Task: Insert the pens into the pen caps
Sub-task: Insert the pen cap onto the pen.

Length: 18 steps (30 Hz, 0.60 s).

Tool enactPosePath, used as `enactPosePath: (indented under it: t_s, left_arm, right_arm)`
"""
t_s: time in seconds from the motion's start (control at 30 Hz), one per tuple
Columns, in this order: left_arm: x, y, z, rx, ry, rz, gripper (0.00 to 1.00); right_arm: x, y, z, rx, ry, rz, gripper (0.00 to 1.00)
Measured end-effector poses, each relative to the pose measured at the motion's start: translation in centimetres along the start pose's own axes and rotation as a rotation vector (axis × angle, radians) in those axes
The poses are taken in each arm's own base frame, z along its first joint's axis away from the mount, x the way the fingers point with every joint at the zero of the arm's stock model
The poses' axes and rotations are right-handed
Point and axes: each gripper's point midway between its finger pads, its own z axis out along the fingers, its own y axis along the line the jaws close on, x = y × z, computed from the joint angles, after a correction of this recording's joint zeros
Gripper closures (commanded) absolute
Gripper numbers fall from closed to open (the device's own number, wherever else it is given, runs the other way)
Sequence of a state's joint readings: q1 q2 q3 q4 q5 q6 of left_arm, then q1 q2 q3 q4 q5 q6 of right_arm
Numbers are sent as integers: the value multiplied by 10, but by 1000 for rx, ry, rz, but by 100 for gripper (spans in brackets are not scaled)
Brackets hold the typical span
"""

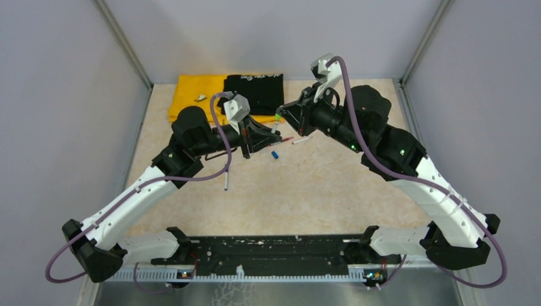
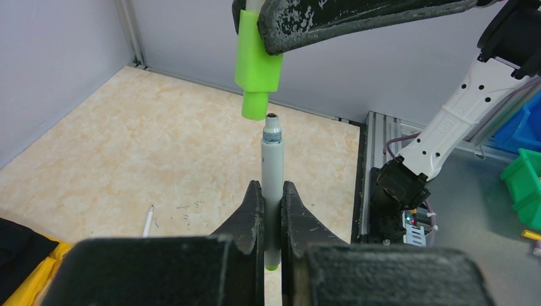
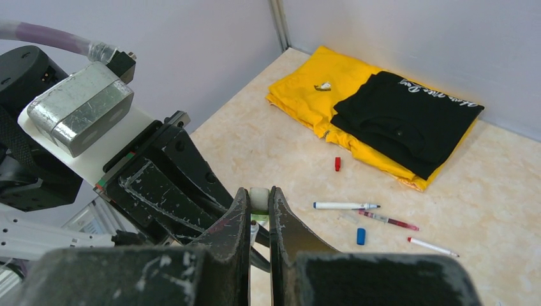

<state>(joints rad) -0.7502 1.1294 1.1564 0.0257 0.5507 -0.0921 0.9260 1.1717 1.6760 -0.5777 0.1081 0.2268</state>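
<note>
Near the front edge, the left arm (image 1: 137, 197) and the right arm (image 1: 421, 172) were bolted side by side. Both reached out over the table (image 1: 319, 191) and almost met in the middle. At the far edge lay a yellow shirt (image 3: 306, 95) with a black shirt (image 3: 402, 121) on top of it.

The left gripper (image 2: 272, 191) was pressed together on a white pen (image 2: 273, 166). It pinched the pen low down, so the dark tip poked out in front. The right gripper (image 3: 258, 194) was pinching a green cap (image 2: 258, 64), with the cap's open end facing the pen tip. Cap and tip were very near but not touching. From the left wrist, the cap's mouth sat a little to the left of the tip.

That small miss looked like the main worry. If the arms pushed together like this, the tip could bump the cap's rim and not go in. The pen could then slide back through the fingers or tip over sideways. The cap could also twist or pop out of its pinch and drop to the table. A small move sideways first would likely help.

More work waited on the table below the grippers. A dark-tipped pen (image 3: 344, 206), a maroon pen (image 3: 386, 220) and a red-tipped pen (image 3: 432, 247) lay there, with a blue cap (image 3: 360, 236) beside them. A red cap (image 3: 337, 164) lay closer to the shirts.
</note>
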Motion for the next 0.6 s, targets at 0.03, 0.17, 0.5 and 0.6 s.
enactPosePath:
  t_s: [0.03,0.17,0.5,0.6]
  left_arm:
    - [0,0,0,0,0,0,100]
    - [0,0,0,0,0,0,100]
    - [0,0,0,-2,1,0,100]
    - [1,0,0,-2,2,-1,100]
  right_arm:
    - [0,0,0,0,0,0,100]
    - [0,0,0,0,-1,0,100]
    - [-13,2,-14,-11,-42,5,100]
    - [-13,2,-14,-11,-44,5,100]
